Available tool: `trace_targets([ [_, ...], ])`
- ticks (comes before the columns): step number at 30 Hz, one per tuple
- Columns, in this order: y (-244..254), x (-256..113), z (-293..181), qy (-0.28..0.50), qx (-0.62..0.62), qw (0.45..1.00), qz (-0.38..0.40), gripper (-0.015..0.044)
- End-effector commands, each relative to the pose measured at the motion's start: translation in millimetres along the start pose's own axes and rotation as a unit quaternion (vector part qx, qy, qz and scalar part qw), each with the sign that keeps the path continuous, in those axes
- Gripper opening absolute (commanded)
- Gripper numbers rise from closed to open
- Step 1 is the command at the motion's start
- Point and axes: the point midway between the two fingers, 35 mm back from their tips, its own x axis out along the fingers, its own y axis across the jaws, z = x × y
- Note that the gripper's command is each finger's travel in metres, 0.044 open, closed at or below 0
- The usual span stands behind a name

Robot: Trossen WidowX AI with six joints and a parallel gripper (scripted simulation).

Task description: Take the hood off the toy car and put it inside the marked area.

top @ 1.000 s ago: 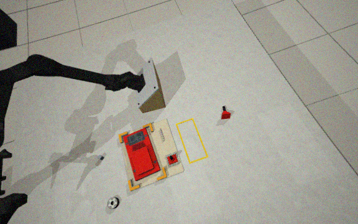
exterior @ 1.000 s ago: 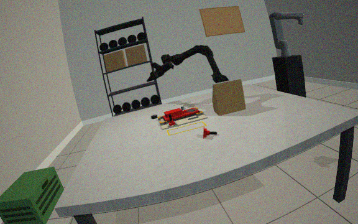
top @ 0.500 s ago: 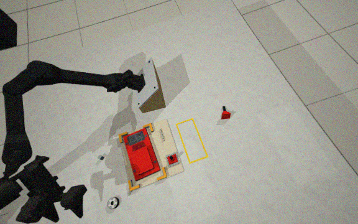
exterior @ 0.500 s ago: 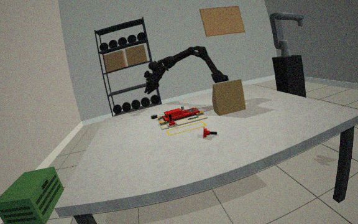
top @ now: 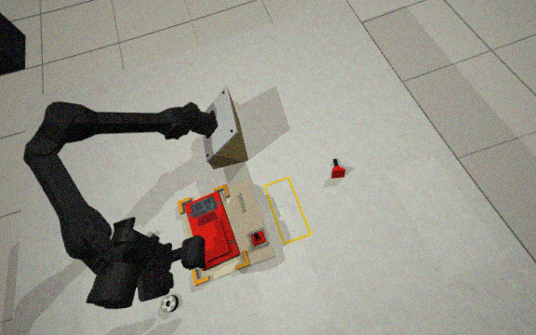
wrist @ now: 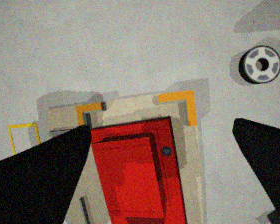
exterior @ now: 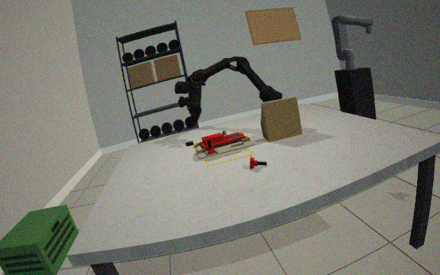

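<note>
The toy car (top: 203,206) (wrist: 177,185) lies on a beige board (top: 249,214) (wrist: 131,105) between orange corner brackets. Its hood (top: 219,242) (wrist: 133,175) is a raised red panel, seated on the car. My gripper (top: 177,265) (wrist: 162,128) is open, above the wheel-side end of the car. In the wrist view one finger overlaps the car's left edge, the other shows over the table right of the board. Nothing is between the fingers. The marked area is a yellow outline (top: 300,205) (exterior: 230,160) (wrist: 23,125) beside the board, with nothing inside it.
A wheel (top: 169,303) (wrist: 261,65) lies near the board's bracketed corner. A red part with a black stem (top: 338,172) (exterior: 254,163) lies beyond the outline. A small red part (top: 258,237) sits on the board. The arm's wedge-shaped mount (top: 231,151) (exterior: 282,119) stands past the car's other end.
</note>
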Motion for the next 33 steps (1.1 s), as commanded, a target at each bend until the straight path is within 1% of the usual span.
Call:
trace_targets([
  [1,29,6,-30,0.065,-0.029,0.997,-0.032,0.0440],
  [5,54,5,-62,0.125,-0.074,0.985,-0.090,0.0440],
  [8,60,3,-73,0.141,-0.092,0.979,-0.114,0.0440],
  [33,57,16,-73,0.141,-0.092,0.979,-0.114,0.0440],
])
